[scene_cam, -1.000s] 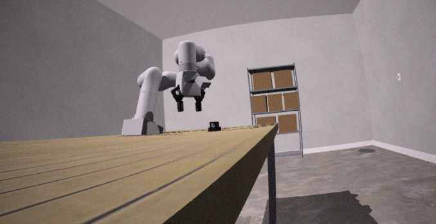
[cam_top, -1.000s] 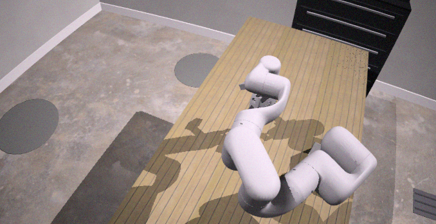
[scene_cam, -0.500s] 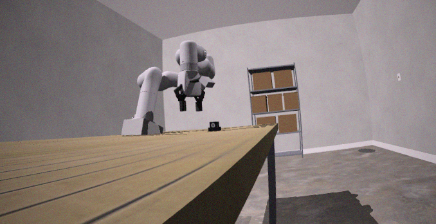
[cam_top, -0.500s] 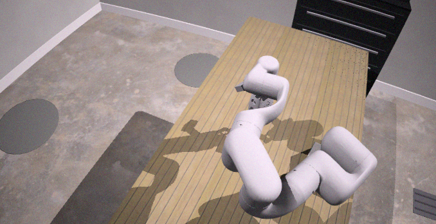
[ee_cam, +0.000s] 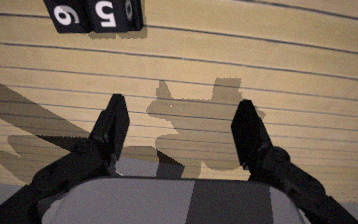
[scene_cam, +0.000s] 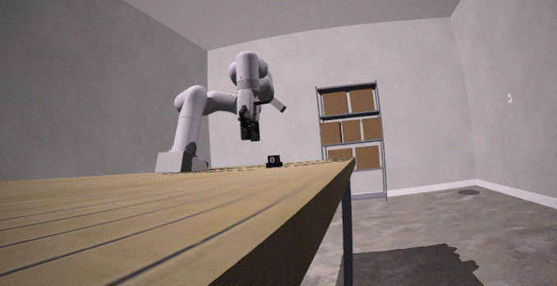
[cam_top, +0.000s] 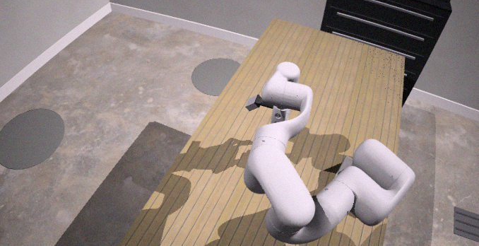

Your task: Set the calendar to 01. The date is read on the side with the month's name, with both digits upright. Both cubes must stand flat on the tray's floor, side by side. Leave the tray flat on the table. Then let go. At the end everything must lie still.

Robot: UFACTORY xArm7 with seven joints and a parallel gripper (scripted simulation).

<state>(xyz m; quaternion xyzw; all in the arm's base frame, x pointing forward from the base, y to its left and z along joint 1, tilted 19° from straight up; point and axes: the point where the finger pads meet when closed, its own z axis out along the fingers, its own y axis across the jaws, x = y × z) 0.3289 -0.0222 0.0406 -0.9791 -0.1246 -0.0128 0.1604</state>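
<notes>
Overhead, arm (scene_cam: 193, 108) bends; claw (scene_cam: 250, 136) hangs open above table (scene_cam: 164, 202)

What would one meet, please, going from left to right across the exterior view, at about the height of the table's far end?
Arm's base → open gripper, hanging above the table → calendar on the table → shelf rack with cardboard boxes.
</notes>
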